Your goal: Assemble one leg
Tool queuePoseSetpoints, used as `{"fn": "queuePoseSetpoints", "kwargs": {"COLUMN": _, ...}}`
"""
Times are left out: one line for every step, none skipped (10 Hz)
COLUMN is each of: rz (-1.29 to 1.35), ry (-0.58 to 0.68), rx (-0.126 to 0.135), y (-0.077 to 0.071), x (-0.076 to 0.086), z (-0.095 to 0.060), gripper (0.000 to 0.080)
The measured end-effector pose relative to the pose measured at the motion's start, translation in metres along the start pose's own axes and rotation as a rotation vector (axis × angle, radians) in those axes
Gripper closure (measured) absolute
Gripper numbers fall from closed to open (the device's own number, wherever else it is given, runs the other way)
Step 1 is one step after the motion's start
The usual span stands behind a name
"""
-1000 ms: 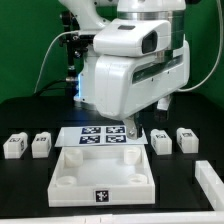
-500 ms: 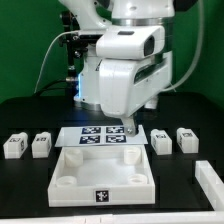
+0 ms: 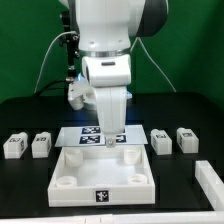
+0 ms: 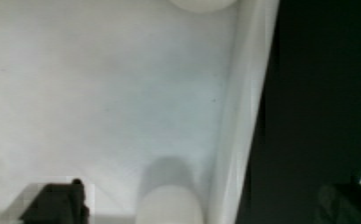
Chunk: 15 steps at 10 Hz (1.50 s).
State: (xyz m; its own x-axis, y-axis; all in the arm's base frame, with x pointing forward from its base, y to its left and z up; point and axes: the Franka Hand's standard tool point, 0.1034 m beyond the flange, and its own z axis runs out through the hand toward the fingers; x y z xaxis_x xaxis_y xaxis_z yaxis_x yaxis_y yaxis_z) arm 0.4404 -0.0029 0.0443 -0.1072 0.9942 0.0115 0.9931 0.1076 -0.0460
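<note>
Four legs lie on the black table, small white posts with tags. Two lie at the exterior view's left (image 3: 14,146) (image 3: 41,145) and two at its right (image 3: 161,141) (image 3: 187,139). The large white panel (image 3: 80,168) with round corner sockets lies in front. My gripper (image 3: 110,143) hangs over the panel's back edge, pointing down, open and holding nothing. In the wrist view the panel surface (image 4: 106,100) fills most of the picture, with a round socket (image 4: 203,5) at one edge. My gripper (image 4: 209,200) shows one dark finger (image 4: 52,205) over the panel.
The marker board (image 3: 88,130) lies flat behind the panel, partly under the arm. Another white part (image 3: 210,185) sits at the exterior view's front right edge. A green wall stands behind, with cables at the back left.
The arm has swung toward the exterior view's left and its wrist has turned. The gripper now hangs lower, over the panel's back edge. The legs and the panel have not moved.
</note>
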Motion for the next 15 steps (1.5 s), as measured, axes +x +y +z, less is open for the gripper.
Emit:
{"fn": "queuePoseSetpoints", "kwargs": {"rz": 0.038, "ry": 0.005, "rx": 0.003, "y": -0.005, "x": 0.004, "z": 0.008, "gripper": 0.015}}
{"fn": "queuePoseSetpoints", "kwargs": {"rz": 0.051, "ry": 0.008, "rx": 0.007, "y": -0.007, "x": 0.005, "z": 0.015, "gripper": 0.015}}
{"fn": "queuePoseSetpoints", "kwargs": {"rz": 0.059, "ry": 0.012, "rx": 0.017, "y": -0.01, "x": 0.002, "z": 0.022, "gripper": 0.015}}
{"fn": "queuePoseSetpoints", "kwargs": {"rz": 0.073, "ry": 0.015, "rx": 0.024, "y": -0.013, "x": -0.003, "z": 0.029, "gripper": 0.015}}
{"fn": "queuePoseSetpoints", "kwargs": {"rz": 0.082, "ry": 0.017, "rx": 0.028, "y": -0.016, "x": -0.006, "z": 0.034, "gripper": 0.015}}
{"fn": "queuePoseSetpoints", "kwargs": {"rz": 0.087, "ry": 0.018, "rx": 0.03, "y": -0.017, "x": -0.008, "z": 0.036, "gripper": 0.015}}
{"fn": "queuePoseSetpoints", "kwargs": {"rz": 0.089, "ry": 0.018, "rx": 0.03, "y": -0.017, "x": -0.008, "z": 0.036, "gripper": 0.015}}
{"fn": "queuePoseSetpoints", "kwargs": {"rz": 0.09, "ry": 0.018, "rx": 0.03, "y": -0.017, "x": -0.008, "z": 0.036, "gripper": 0.0247}}
{"fn": "queuePoseSetpoints", "kwargs": {"rz": 0.09, "ry": 0.018, "rx": 0.03, "y": -0.017, "x": -0.008, "z": 0.036, "gripper": 0.0415}}
{"fn": "queuePoseSetpoints", "kwargs": {"rz": 0.09, "ry": 0.018, "rx": 0.03, "y": -0.017, "x": -0.008, "z": 0.036, "gripper": 0.0415}}
{"fn": "queuePoseSetpoints", "kwargs": {"rz": 0.09, "ry": 0.018, "rx": 0.03, "y": -0.017, "x": -0.008, "z": 0.036, "gripper": 0.0608}}
{"fn": "queuePoseSetpoints", "kwargs": {"rz": 0.091, "ry": 0.018, "rx": 0.03, "y": -0.017, "x": -0.008, "z": 0.036, "gripper": 0.0608}}
{"fn": "queuePoseSetpoints", "kwargs": {"rz": 0.092, "ry": 0.017, "rx": 0.021, "y": -0.015, "x": -0.009, "z": 0.035, "gripper": 0.0738}}
{"fn": "queuePoseSetpoints", "kwargs": {"rz": 0.093, "ry": 0.017, "rx": 0.02, "y": -0.015, "x": -0.009, "z": 0.035, "gripper": 0.0738}}
{"fn": "queuePoseSetpoints", "kwargs": {"rz": 0.093, "ry": 0.017, "rx": 0.019, "y": -0.015, "x": -0.009, "z": 0.035, "gripper": 0.0738}}
